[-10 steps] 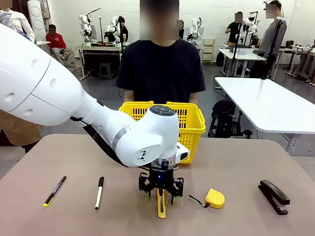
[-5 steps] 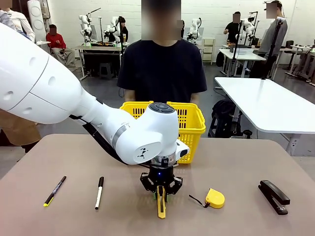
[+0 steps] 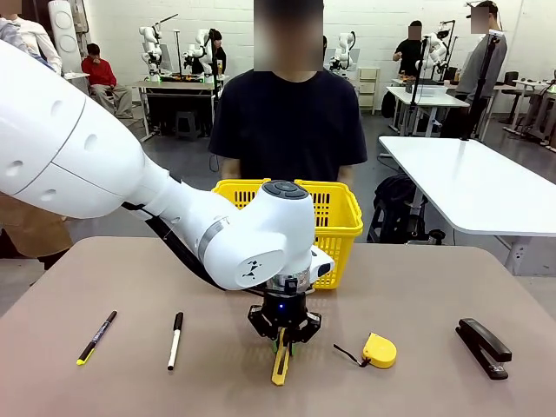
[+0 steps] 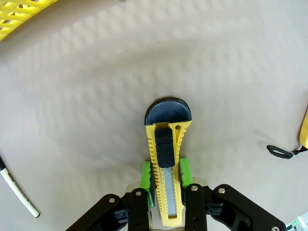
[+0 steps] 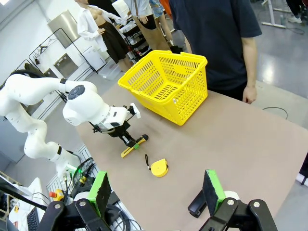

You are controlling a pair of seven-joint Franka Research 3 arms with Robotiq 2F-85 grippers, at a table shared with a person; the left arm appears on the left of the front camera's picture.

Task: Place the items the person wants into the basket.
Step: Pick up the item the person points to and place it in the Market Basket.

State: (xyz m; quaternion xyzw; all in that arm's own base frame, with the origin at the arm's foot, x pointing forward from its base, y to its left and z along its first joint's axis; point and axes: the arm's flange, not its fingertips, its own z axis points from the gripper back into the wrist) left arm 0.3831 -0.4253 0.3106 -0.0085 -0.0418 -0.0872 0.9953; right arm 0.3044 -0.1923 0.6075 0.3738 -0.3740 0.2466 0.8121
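Jaws that stood wide a second ago now pinch the knife [image 3: 278, 368] in the left gripper [image 3: 282, 345] (its near tip has swung slightly left), low over the table [image 3: 417, 287] before the basket [image 3: 339, 217]; right gripper [image 5: 156, 192] gapes, empty.

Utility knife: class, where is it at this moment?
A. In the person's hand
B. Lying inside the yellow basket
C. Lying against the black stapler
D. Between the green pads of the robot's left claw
D: in the left wrist view the utility knife sits between the green pads of the left claw, one pad pressed to each of its sides.
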